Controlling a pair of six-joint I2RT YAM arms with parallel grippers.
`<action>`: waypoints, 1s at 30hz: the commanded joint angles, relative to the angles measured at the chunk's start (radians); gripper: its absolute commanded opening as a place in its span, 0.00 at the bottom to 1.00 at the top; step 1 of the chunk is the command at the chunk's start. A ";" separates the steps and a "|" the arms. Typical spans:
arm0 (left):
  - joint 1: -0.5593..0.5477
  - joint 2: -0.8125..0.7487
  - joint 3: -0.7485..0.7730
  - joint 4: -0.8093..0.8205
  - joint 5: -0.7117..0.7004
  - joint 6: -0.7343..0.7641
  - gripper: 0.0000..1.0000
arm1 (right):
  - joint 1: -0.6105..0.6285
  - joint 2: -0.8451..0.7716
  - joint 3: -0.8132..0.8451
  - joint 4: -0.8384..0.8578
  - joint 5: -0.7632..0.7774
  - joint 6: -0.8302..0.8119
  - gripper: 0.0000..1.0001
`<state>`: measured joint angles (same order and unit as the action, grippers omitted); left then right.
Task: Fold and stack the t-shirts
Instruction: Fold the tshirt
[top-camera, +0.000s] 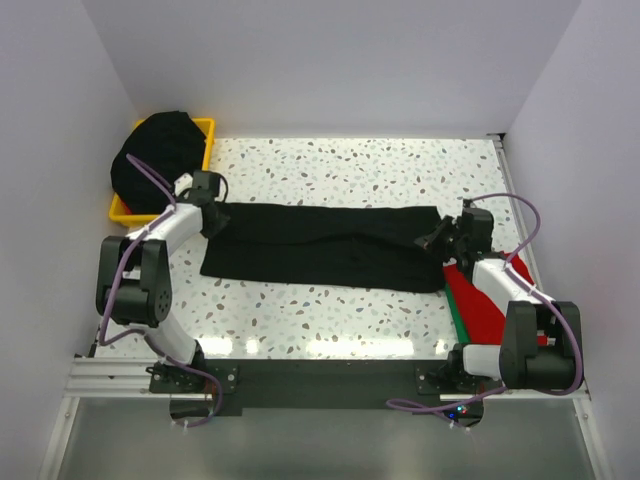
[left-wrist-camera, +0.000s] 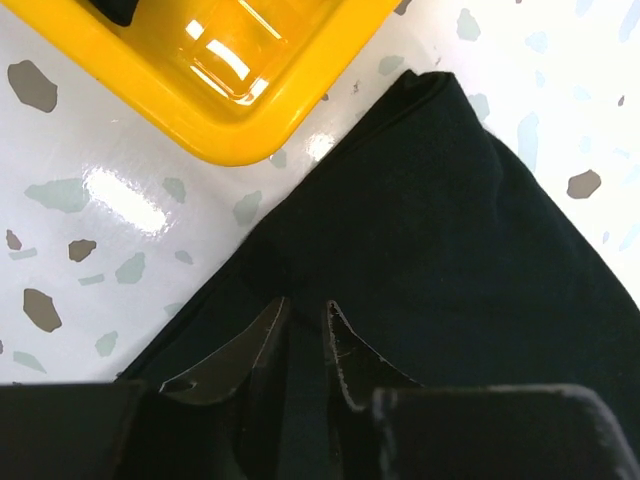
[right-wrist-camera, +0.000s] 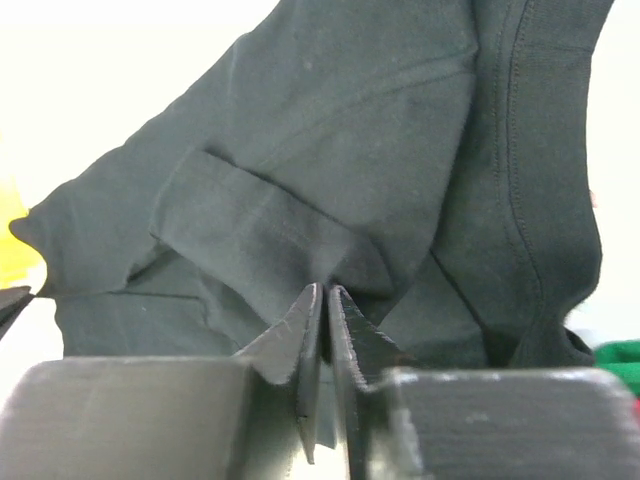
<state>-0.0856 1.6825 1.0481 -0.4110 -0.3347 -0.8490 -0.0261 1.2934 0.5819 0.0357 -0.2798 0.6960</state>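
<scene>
Black shirt (top-camera: 320, 245) lies flat across the middle of the table (top-camera: 330, 320), folded into a long strip between the two arms. At its left end the left gripper (left-wrist-camera: 305, 305) has its jaws a little apart over the cloth. At the right end the right gripper (right-wrist-camera: 325, 290) has its jaws together. They seem to pinch a bit of cloth, though that is hard to see. If it pulls now, nothing holds the left end, so the strip could slide, bunch up, or land on the red shirt (top-camera: 480, 300) beside it. The table is white, speckled and shiny, likely slippery. A yellow bin (top-camera: 205, 128) of black shirts (top-camera: 155, 155) sits far left. White walls (top-camera: 330, 60) stand close.
</scene>
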 joint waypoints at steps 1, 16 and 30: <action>0.007 -0.070 -0.011 0.029 0.023 0.010 0.26 | 0.005 -0.016 0.024 -0.033 -0.007 -0.027 0.13; 0.010 -0.202 0.088 0.018 0.330 0.258 0.61 | 0.210 0.127 0.309 -0.208 0.169 -0.153 0.58; 0.012 -0.311 -0.010 0.072 0.468 0.377 0.65 | 0.328 0.538 0.614 -0.103 0.228 -0.245 0.67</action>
<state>-0.0799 1.3846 1.0592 -0.3882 0.1005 -0.5121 0.2787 1.8057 1.1244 -0.1181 -0.0956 0.4953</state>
